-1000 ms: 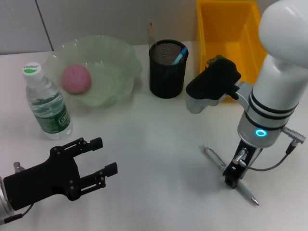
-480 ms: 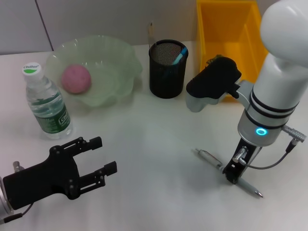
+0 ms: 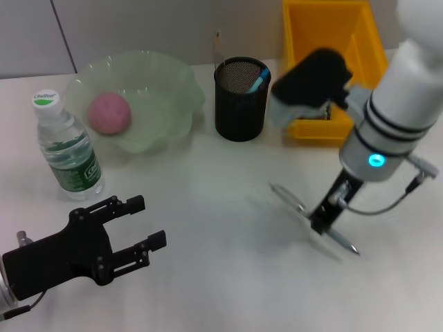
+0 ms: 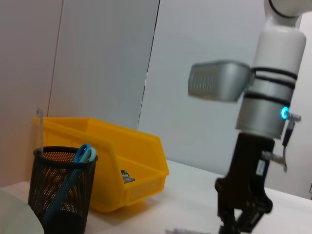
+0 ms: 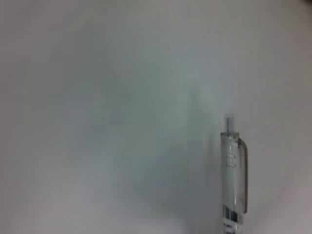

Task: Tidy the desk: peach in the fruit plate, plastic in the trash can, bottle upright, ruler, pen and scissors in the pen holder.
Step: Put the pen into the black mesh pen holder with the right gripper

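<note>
Bare desk point(image 3: 221, 207) lies open between both arms; pen holder point(image 3: 241, 100) and yellow bin point(image 3: 304, 41) crowd the far side.

This looks like an office or lab test bench: a plain white desk point(image 3: 221, 200) set against pale grey wall panels point(image 4: 102, 63), carrying a black mesh pen holder point(image 3: 241, 100), a yellow plastic storage bin point(image 3: 332, 48), a water bottle point(image 3: 68, 149) and a translucent green fruit plate point(image 3: 156, 93).

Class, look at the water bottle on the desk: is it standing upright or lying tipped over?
Upright. The water bottle stands on its base on the desk, cap on top, beside the green fruit plate.
</note>
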